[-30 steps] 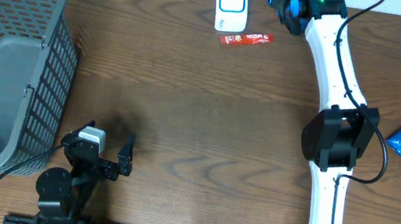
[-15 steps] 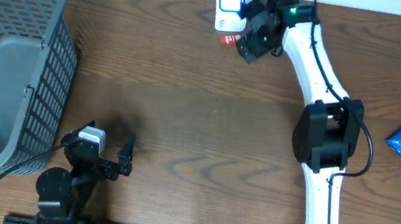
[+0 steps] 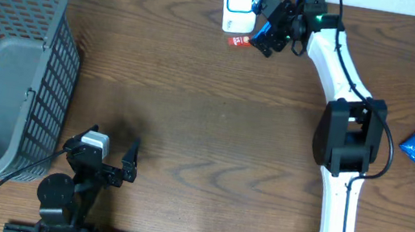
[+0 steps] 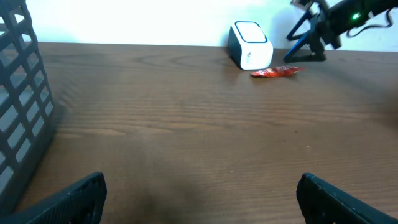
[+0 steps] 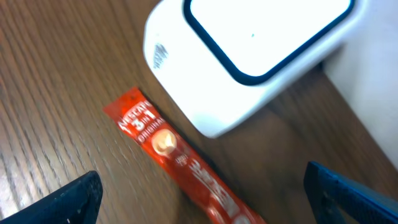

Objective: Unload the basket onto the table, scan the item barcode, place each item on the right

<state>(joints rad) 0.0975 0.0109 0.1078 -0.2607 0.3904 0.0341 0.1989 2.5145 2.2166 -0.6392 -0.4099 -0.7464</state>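
Your bench (image 3: 207,116) carries the grey basket (image 3: 2,71) at far left. Your left hand (image 4: 208,200) is spread wide, empty. Your right hand (image 3: 272,34), fingers apart, hovers over the white scanner (image 3: 239,5) and the red Nescafé sachet (image 5: 180,162) just beside it.

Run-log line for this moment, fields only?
phase: pre-grasp | right end effector: open, over red sachet | red sachet: lying beside scanner, unheld | left end effector: open, idle

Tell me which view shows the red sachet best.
Right wrist: the sachet is large, print readable, beside the scanner. Overhead shows only its left end; the right gripper hides the rest. Left wrist shows it whole but small and far.
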